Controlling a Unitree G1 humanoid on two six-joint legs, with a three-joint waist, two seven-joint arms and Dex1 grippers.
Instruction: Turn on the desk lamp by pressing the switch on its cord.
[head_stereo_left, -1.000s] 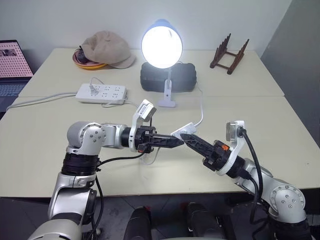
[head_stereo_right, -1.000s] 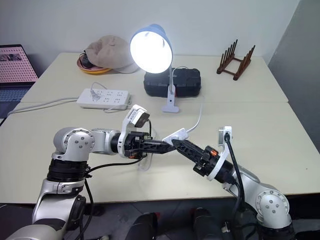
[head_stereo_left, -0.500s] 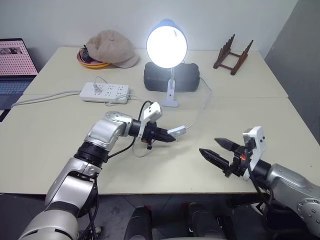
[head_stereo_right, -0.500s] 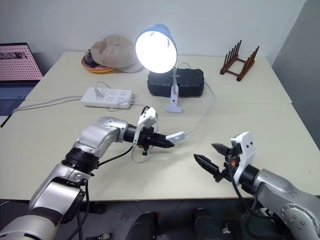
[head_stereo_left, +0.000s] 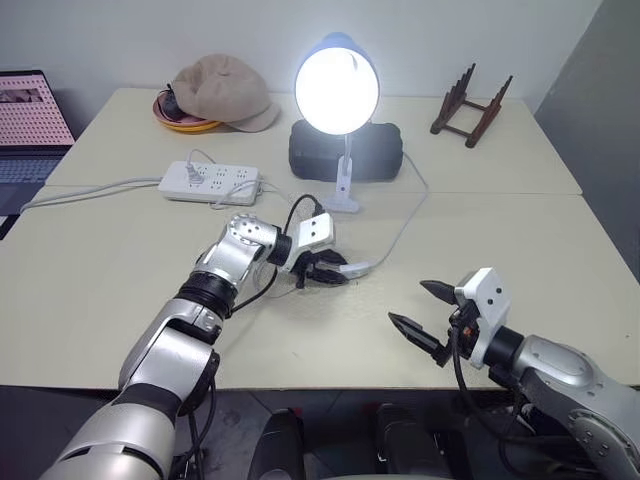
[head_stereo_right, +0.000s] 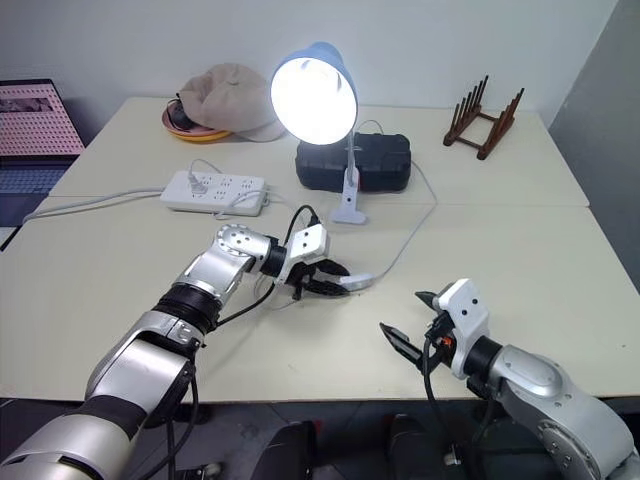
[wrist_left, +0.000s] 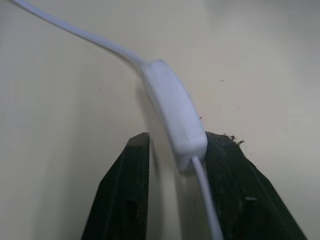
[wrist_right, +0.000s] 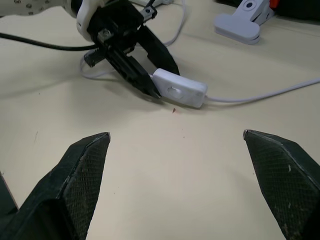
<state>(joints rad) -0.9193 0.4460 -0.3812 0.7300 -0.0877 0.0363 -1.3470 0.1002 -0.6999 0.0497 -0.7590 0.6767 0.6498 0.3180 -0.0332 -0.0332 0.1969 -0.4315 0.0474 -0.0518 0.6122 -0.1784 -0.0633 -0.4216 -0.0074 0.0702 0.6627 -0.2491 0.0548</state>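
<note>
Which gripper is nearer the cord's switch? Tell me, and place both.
Left. The left gripper has its open fingers at the switch, which lies on the table. The right gripper, open wide, hovers apart from it, nearer the robot.

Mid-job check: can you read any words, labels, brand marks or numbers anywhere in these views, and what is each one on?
No text can be read.
Open laptop at the table's left edge: pink screen with a dotted pattern, too small to read.
Wide white multi-socket power strip: socket holes, no legible marking.
Small elongated white inline switch: a small round mark, no letters.
Black rectangular case behind the lamp: no label visible.
</note>
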